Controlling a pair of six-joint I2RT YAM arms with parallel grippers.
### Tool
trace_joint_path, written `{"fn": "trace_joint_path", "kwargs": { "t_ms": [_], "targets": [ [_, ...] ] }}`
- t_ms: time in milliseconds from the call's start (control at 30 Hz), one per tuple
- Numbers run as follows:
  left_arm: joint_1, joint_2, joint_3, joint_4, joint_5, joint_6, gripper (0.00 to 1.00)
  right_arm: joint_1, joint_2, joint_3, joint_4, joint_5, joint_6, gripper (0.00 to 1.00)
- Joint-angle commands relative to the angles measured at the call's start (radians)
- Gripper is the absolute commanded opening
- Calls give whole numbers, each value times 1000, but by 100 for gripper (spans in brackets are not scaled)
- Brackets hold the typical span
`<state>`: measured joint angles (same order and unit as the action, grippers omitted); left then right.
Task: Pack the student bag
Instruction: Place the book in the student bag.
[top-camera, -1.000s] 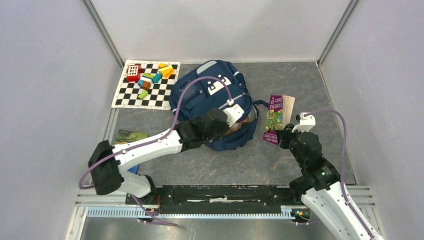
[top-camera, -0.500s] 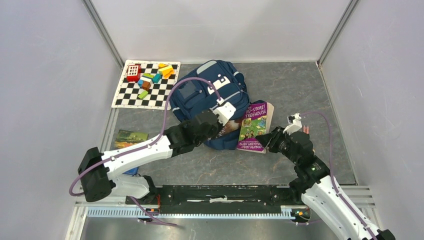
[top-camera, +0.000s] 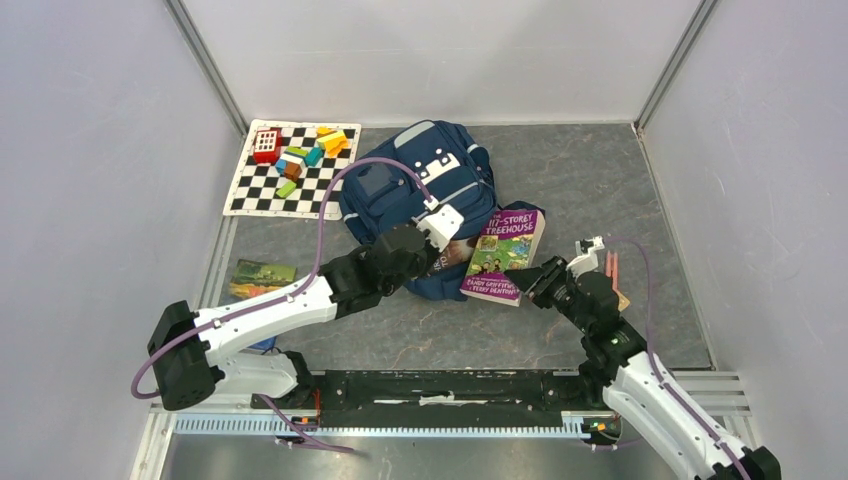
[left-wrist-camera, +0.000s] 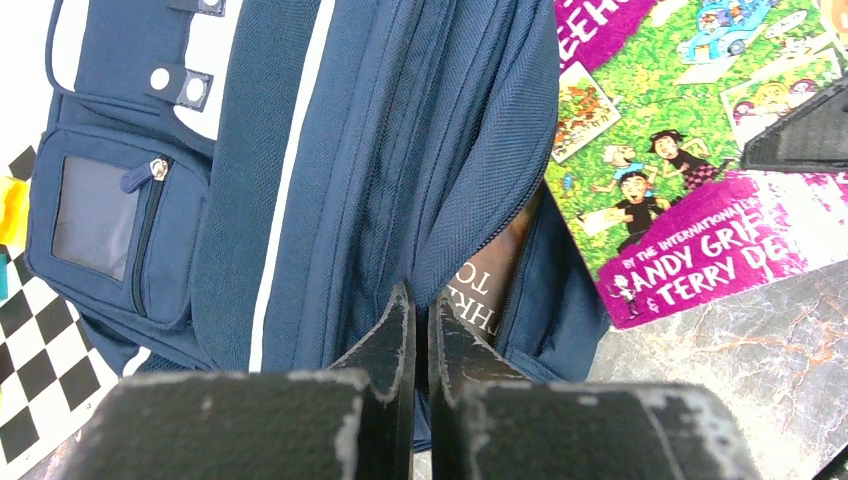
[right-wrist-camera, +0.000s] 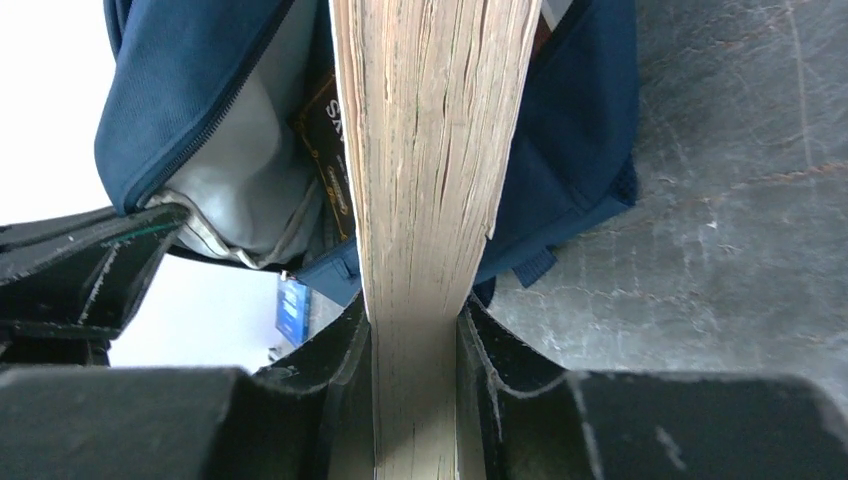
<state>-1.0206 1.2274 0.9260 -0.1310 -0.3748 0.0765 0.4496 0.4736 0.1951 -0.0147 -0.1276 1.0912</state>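
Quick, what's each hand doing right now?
Left hand: closed, pinching the bag by its opening edge.
Right hand: closed on the book.

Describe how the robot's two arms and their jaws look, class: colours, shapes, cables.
Both the left arm and the right arm have smooth white tubular links joined by chunky black joints. A thin purple cable loops along each, ending at a small white camera housing by the wrist. The jaws are black, flat-sided and scuffed grey along their edges.

Navy student bag (top-camera: 405, 185) lies front-up mid-desk (top-camera: 600, 180), grey stripes showing, main zip gaping open at the near end.
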Motion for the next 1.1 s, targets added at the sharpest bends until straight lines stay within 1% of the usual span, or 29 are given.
{"fn": "trace_joint_path", "kwargs": {
  "t_ms": [0,200,300,500,600,700,800,967,1067],
  "targets": [
    [4,-55,30,198,-9,-23,2,5,71,-15,379,8,122,0],
    [4,-55,24,203,-1,-25,2,40,257,-56,668,99,190,0],
    [4,-51,25,203,9,-30,2,90,372,-9,728,162,171,0],
    [4,-42,24,205,24,-32,2,188,622,73,876,221,145,0],
    [4,-41,22,205,28,-35,2,203,729,136,895,248,92,0],
    [4,-40,22,205,33,-39,2,205,832,223,872,270,21,0],
    [4,-43,22,205,38,-41,2,208,947,290,859,261,-29,0],
    [4,-39,23,205,43,-41,2,233,1129,371,925,213,-55,0],
    [4,-34,23,205,46,-42,2,257,1228,446,929,206,-92,0]
  ]
}}
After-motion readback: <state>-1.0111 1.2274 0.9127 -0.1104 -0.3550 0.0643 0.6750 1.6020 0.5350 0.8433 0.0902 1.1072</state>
